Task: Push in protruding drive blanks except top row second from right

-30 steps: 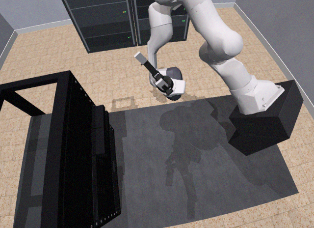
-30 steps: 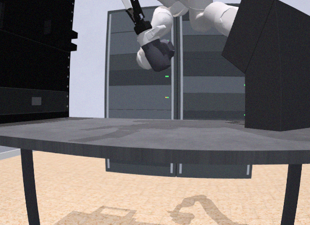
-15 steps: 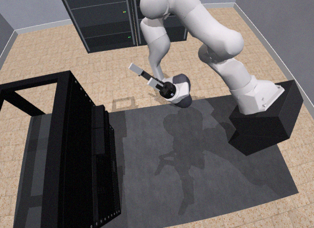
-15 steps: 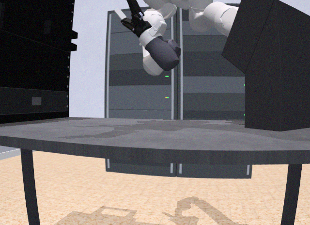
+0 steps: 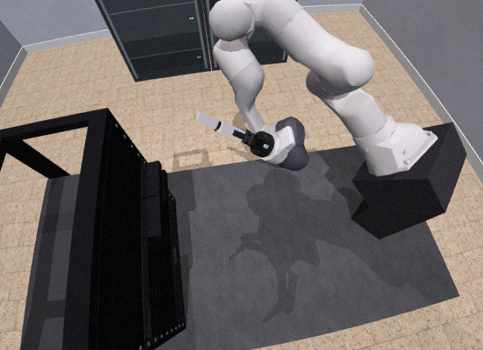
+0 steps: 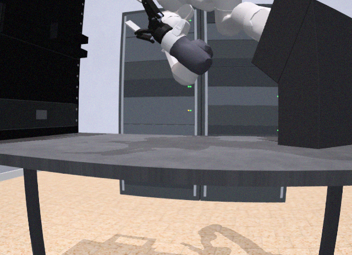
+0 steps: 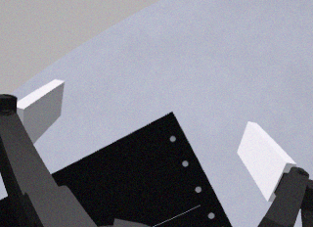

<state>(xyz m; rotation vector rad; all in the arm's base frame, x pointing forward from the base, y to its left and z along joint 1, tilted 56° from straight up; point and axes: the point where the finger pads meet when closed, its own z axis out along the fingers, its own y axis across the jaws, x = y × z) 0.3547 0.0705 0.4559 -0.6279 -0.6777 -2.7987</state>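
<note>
Drive blanks sit in the front face of the black rack, which stands on the left end of the grey table; in the top view their dark fronts run together, so which ones stand proud cannot be told there. In the exterior view two short dark ledges jut from the rack's front near its top, and a small grey plate shows lower on the same face.

Nearest the wrist camera, the hand's two pale pads frame the view, spread wide with only wall and a dark corner of the rack between them. The hand is fully open and holds nothing. It hangs in the air beyond the table's far edge, well apart from the rack, its fingers pointing toward the rack side of the room. In the exterior view it sits high, about level with the rack's upper part.

Behind the hand, the white arm arches up and back down to its foot on a black pedestal at the table's right end. The arm's shadow spreads over the middle of the table top.

Farthest off, two dark server cabinets with small green and amber lights stand against the back wall on the tan tiled floor.
</note>
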